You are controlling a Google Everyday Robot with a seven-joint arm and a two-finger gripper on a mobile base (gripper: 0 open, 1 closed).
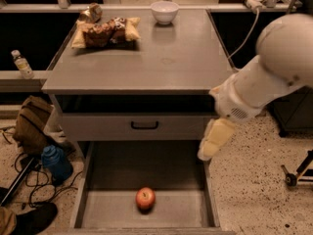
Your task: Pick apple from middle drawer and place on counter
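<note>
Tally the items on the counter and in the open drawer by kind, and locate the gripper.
Bowl: 1, white, on the counter
Snack bag: 1, on the counter
Small unclear item: 1, behind the bag
Apple: 1, in the middle drawer
Total: 4
The gripper hangs over the drawer's right wall.

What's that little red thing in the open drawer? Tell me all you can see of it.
It is a small round apple, red-orange with a paler yellowish patch on top, its skin smooth. It sits on the flat grey floor of the pulled-out middle drawer, near the front and about midway between the side walls, touching only that floor. The gripper hangs over the drawer's right wall, up and right of the apple, apart from it.
</note>
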